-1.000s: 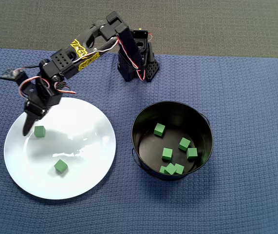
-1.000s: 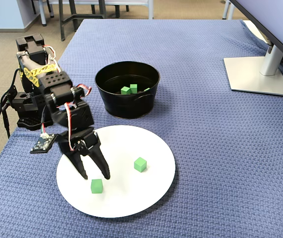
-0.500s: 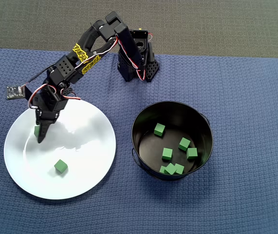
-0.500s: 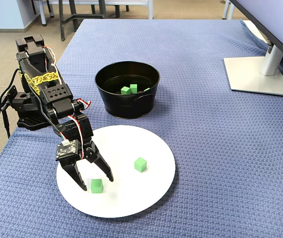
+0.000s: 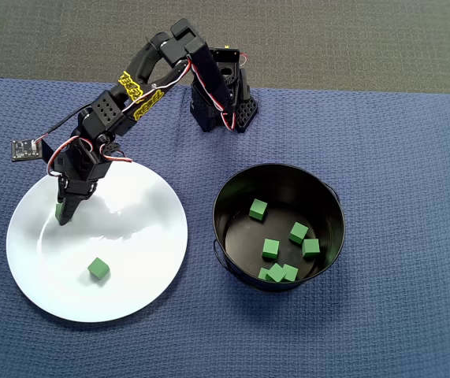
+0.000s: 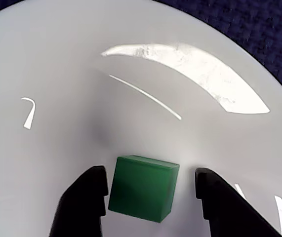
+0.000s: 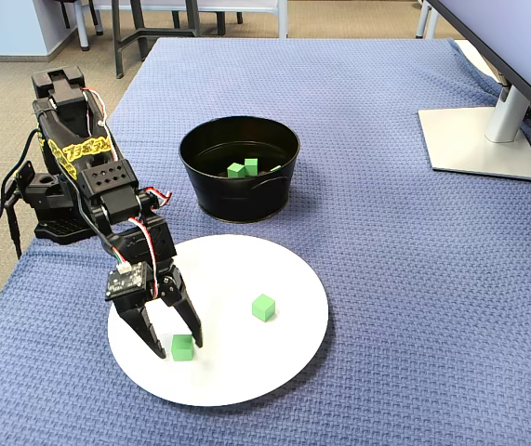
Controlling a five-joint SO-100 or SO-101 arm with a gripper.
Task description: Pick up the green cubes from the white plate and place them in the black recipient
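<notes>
Two green cubes (image 7: 263, 307) on white plate (image 7: 284, 372), others in black pot (image 7: 237, 190)

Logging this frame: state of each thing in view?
gripper: open, fingers either side of a cube, not clamped
cube between the fingers: on the plate
second cube: loose on the plate
white plate: holds two cubes
black pot: upright, seven cubes inside

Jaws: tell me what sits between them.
A green cube lies on the white plate between the open jaws, gaps on both sides, clearest in the wrist view.
</notes>
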